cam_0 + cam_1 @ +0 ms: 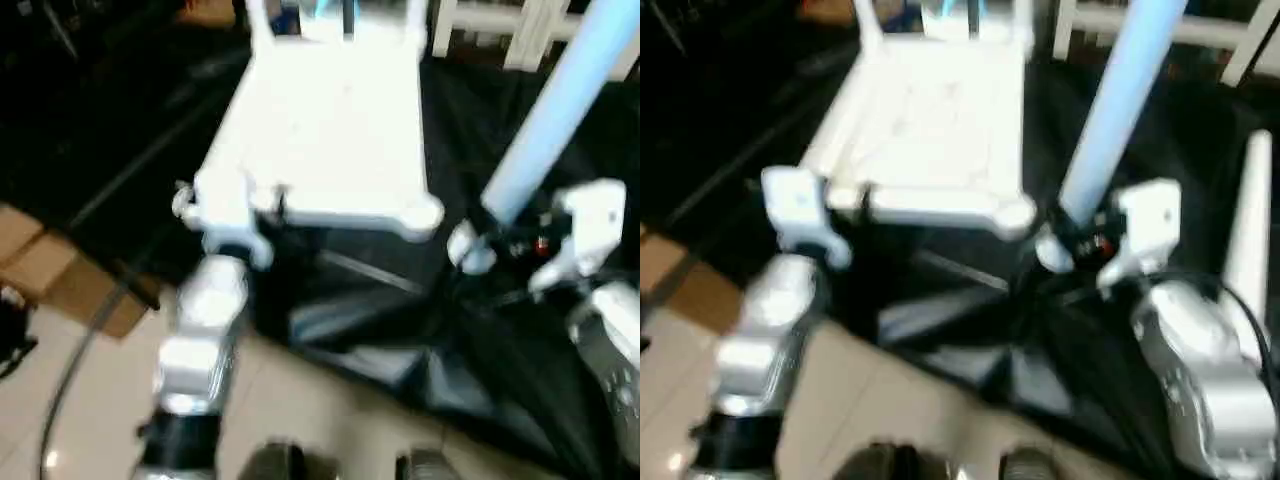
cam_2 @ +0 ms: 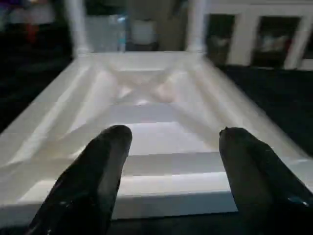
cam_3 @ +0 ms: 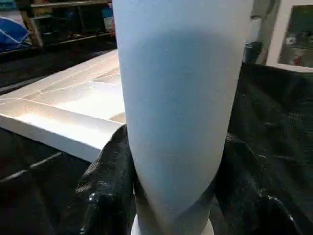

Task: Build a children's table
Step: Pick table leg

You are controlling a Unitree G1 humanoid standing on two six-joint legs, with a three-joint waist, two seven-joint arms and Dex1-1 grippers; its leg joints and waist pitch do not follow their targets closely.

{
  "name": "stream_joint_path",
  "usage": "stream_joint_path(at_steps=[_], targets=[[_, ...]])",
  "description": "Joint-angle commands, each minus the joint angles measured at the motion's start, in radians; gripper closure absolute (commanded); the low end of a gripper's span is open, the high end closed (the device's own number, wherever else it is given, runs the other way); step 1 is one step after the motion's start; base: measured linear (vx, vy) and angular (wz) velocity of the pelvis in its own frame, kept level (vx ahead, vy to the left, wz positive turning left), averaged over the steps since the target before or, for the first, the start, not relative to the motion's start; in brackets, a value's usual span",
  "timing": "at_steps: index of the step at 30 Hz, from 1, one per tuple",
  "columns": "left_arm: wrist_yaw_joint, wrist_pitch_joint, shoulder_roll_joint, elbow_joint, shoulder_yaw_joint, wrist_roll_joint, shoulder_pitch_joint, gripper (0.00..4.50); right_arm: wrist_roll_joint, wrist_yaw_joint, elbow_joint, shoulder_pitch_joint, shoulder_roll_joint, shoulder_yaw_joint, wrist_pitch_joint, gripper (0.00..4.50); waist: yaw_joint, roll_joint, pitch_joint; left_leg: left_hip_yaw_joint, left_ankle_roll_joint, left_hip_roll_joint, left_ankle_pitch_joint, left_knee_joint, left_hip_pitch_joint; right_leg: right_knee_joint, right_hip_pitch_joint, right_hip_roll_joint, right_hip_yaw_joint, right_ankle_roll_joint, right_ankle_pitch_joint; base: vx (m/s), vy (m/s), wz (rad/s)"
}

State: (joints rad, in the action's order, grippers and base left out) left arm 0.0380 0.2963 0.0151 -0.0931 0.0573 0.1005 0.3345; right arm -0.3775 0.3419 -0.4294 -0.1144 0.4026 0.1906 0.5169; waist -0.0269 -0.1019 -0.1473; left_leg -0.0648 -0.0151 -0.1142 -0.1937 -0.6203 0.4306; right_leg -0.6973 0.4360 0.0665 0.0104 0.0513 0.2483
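The table top (image 1: 325, 130) lies upside down on a black cloth (image 1: 420, 340), ribbed underside up, with two legs (image 2: 76, 27) standing upright in its far corner sockets. The near right corner socket (image 1: 425, 215) stands bare.

The left gripper (image 2: 171, 147) sits at the near edge of the top. Its two fingers (image 2: 105, 161) are spread wide, with nothing between them, hovering just over the near rim and pointing along the X-ribs.

The right gripper (image 3: 171, 196) is just beside the near right corner, apart from the top. Its fingers (image 3: 105, 191) are closed round the lower part of a third leg (image 1: 1120, 110), which rises tilted up and away from the robot. The leg's rounded lower end (image 1: 470, 250) is near the bare socket but not in it.

A fourth leg (image 1: 1245, 220) lies on the cloth, to the right of the right arm.
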Motion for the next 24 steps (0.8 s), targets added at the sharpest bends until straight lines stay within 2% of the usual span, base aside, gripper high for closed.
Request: stream_joint_path(at_steps=[1,2,3,4,5,6,7,8,9,10,11,12,13,14,15,16,17,18,19,20,21,22,23,24], targets=[[0.015,0.001,-0.025,-0.016,-0.021,0.012,-0.006,1.21,0.006,-0.003,-0.04,-0.001,-0.014,-0.008,-0.009,2.64,-0.003,0.041,0.058,-0.008,0.074,-0.019,-0.172,0.036,-0.009,0.147,-0.093,0.056,0.027,0.274,0.16,-0.055,-0.106,-0.11],[0.027,0.003,-0.023,-0.02,-0.02,0.018,-0.011,1.21,0.001,-0.008,-0.043,-0.002,-0.019,-0.005,-0.004,2.64,0.002,0.036,0.051,-0.008,0.082,-0.028,-0.211,0.044,-0.013,0.156,-0.089,0.055,0.03,0.235,0.332,0.0,0.0,0.0],[0.03,0.004,-0.022,-0.021,-0.02,0.019,-0.013,1.21,0.0,-0.009,-0.044,-0.003,-0.019,-0.005,-0.003,2.64,0.006,0.029,0.045,-0.013,0.088,-0.033,-0.255,0.053,-0.022,0.168,-0.08,0.05,0.027,0.179,0.505,0.0,0.0,0.0],[0.037,0.005,-0.02,-0.023,-0.02,0.023,-0.016,1.21,-0.005,-0.012,-0.045,-0.003,-0.021,-0.002,0.001,2.64,0.027,0.028,0.036,-0.022,0.094,-0.04,-0.378,0.074,-0.055,0.188,-0.07,0.034,0.006,0.022,0.753,0.0,0.0,0.0],[0.039,0.004,-0.019,-0.024,-0.019,0.02,-0.018,1.21,-0.009,-0.01,-0.046,-0.004,-0.018,-0.002,0.003,2.64,0.027,0.028,0.036,-0.022,0.094,-0.04,-0.378,0.074,-0.055,0.188,-0.07,0.034,0.006,0.022,0.753,-0.028,0.079,0.01],[0.041,0.005,-0.017,-0.024,-0.019,0.024,-0.02,1.21,-0.011,-0.004,-0.048,-0.005,-0.007,-0.006,0.003,2.64,0.052,0.031,0.031,-0.035,0.114,-0.066,-0.487,0.085,-0.139,0.197,-0.042,-0.016,0.0,-0.075,0.627,-0.048,0.078,-0.2],[0.039,0.004,-0.017,-0.025,-0.018,0.024,-0.021,1.21,-0.012,-0.002,-0.048,-0.006,-0.005,-0.007,0.005,2.64,0.053,0.019,0.031,-0.048,0.138,-0.1,-0.582,0.104,-0.21,0.189,-0.011,-0.039,-0.006,-0.114,0.481,-0.048,0.078,-0.2],[0.037,0.003,-0.017,-0.025,-0.016,0.022,-0.02,1.21,-0.014,0.0,-0.049,-0.006,-0.001,-0.007,0.007,2.64,0.057,0.018,0.024,-0.043,0.135,-0.12,-0.636,0.124,-0.212,0.164,-0.012,-0.04,-0.02,-0.129,0.406,-0.024,0.09,-0.58],[0.036,0.002,-0.016,-0.026,-0.017,0.024,-0.021,1.21,-0.014,0.003,-0.049,-0.008,0.0,-0.008,0.006,2.64,0.057,0.01,0.024,-0.042,0.128,-0.151,-0.709,0.157,-0.205,0.122,-0.026,-0.017,-0.038,-0.144,0.28,0.044,0.112,-0.8],[0.035,0.003,-0.016,-0.027,-0.018,0.025,-0.022,1.21,-0.017,0.004,-0.048,-0.01,0.0,-0.008,0.008,2.64,0.06,0.014,0.028,-0.054,0.113,-0.153,-0.717,0.164,-0.21,0.109,-0.033,-0.002,-0.046,-0.16,0.202,0.044,0.112,-0.8],[0.035,0.003,-0.016,-0.027,-0.018,0.025,-0.022,1.21,-0.017,0.004,-0.048,-0.01,0.0,-0.008,0.008,2.64,0.06,0.014,0.028,-0.054,0.113,-0.153,-0.717,0.164,-0.21,0.109,-0.033,-0.002,-0.046,-0.16,0.202,0.04,0.083,-0.86],[0.034,0.003,-0.014,-0.029,-0.019,0.027,-0.023,1.21,-0.014,0.01,-0.047,-0.015,0.004,-0.012,0.003,2.64,0.054,0.048,0.047,-0.075,0.004,-0.053,-0.507,0.126,-0.078,0.163,-0.156,0.039,-0.021,-0.142,0.189,0.017,0.065,-0.56],[0.033,0.003,-0.014,-0.031,-0.021,0.028,-0.026,1.21,-0.013,0.019,-0.047,-0.021,0.009,-0.019,0.001,2.64,0.048,0.066,0.063,-0.085,-0.052,-0.015,-0.299,0.083,-0.048,0.196,-0.187,0.06,0.006,-0.142,0.346,0.017,0.065,-0.56],[0.033,0.003,-0.014,-0.033,-0.023,0.029,-0.027,1.21,-0.013,0.024,-0.047,-0.022,0.011,-0.022,0.001,2.64,0.045,0.057,0.075,-0.083,-0.079,-0.01,-0.211,0.071,-0.047,0.202,-0.193,0.066,0.015,-0.174,0.373,0.0,0.0,0.0],[0.032,0.003,-0.013,-0.036,-0.025,0.029,-0.029,1.21,-0.015,0.031,-0.047,-0.023,0.013,-0.026,0.002,2.64,0.051,0.062,0.078,-0.078,-0.134,-0.001,-0.101,0.058,-0.037,0.205,-0.191,0.052,0.02,-0.235,0.341,0.089,-0.003,0.09],[0.031,0.003,-0.014,-0.038,-0.028,0.026,-0.031,1.21,-0.017,0.036,-0.047,-0.023,0.015,-0.031,0.002,2.64,0.057,0.056,0.084,-0.075,-0.185,-0.005,-0.025,0.06,-0.053,0.194,-0.178,0.033,0.007,-0.295,0.244,0.089,-0.003,0.09],[0.031,0.003,-0.014,-0.039,-0.028,0.025,-0.032,1.21,-0.017,0.037,-0.047,-0.023,0.015,-0.032,0.002,2.64,0.057,0.056,0.084,-0.075,-0.185,-0.005,-0.025,0.06,-0.053,0.194,-0.178,0.033,0.007,-0.295,0.244,0.102,-0.015,0.14],[0.032,0.004,-0.014,-0.042,-0.03,0.026,-0.033,1.21,-0.018,0.041,-0.048,-0.022,0.017,-0.035,0.001,2.64,0.064,0.044,0.094,-0.066,-0.278,-0.013,0.107,0.058,-0.077,0.163,-0.162,0.008,-0.019,-0.357,0.054,0.114,-0.008,0.13],[0.033,0.005,-0.016,-0.045,-0.032,0.027,-0.035,1.21,-0.02,0.046,-0.049,-0.021,0.018,-0.039,0.0,2.64,0.064,0.04,0.095,-0.063,-0.311,-0.017,0.137,0.057,-0.089,0.153,-0.151,0.004,-0.025,-0.368,0.007,0.114,-0.008,0.13],[0.033,0.005,-0.017,-0.046,-0.032,0.027,-0.036,1.21,-0.02,0.047,-0.05,-0.021,0.019,-0.041,0.0,2.64,0.065,0.035,0.097,-0.052,-0.372,-0.026,0.207,0.053,-0.115,0.129,-0.137,-0.003,-0.034,-0.381,-0.074,0.128,-0.002,0.1],[0.034,0.007,-0.018,-0.049,-0.032,0.028,-0.038,1.21,-0.022,0.049,-0.052,-0.02,0.019,-0.042,-0.001,2.64,0.066,0.033,0.096,-0.038,-0.427,-0.03,0.272,0.045,-0.135,0.113,-0.119,-0.01,-0.044,-0.368,-0.11,0.129,-0.003,0.1],[0.036,0.008,-0.019,-0.051,-0.033,0.028,-0.04,1.21,-0.023,0.05,-0.053,-0.019,0.02,-0.042,-0.002,2.64,0.066,0.038,0.093,-0.037,-0.444,-0.025,0.284,0.038,-0.139,0.11,-0.116,-0.01,-0.042,-0.358,-0.125,0.129,-0.003,0.1],[0.038,0.009,-0.02,-0.052,-0.033,0.027,-0.041,1.21,-0.024,0.049,-0.053,-0.018,0.019,-0.041,-0.003,2.64,0.061,0.043,0.09,-0.033,-0.459,-0.016,0.301,0.028,-0.14,0.1,-0.12,-0.008,-0.035,-0.337,-0.156,0.118,0.002,0.11],[0.038,0.009,-0.02,-0.053,-0.033,0.026,-0.041,1.21,-0.025,0.049,-0.053,-0.018,0.019,-0.04,-0.003,2.64,0.052,0.046,0.09,-0.033,-0.455,0.001,0.31,0.016,-0.126,0.093,-0.136,-0.009,-0.024,-0.32,-0.188,0.11,0.02,0.09]])
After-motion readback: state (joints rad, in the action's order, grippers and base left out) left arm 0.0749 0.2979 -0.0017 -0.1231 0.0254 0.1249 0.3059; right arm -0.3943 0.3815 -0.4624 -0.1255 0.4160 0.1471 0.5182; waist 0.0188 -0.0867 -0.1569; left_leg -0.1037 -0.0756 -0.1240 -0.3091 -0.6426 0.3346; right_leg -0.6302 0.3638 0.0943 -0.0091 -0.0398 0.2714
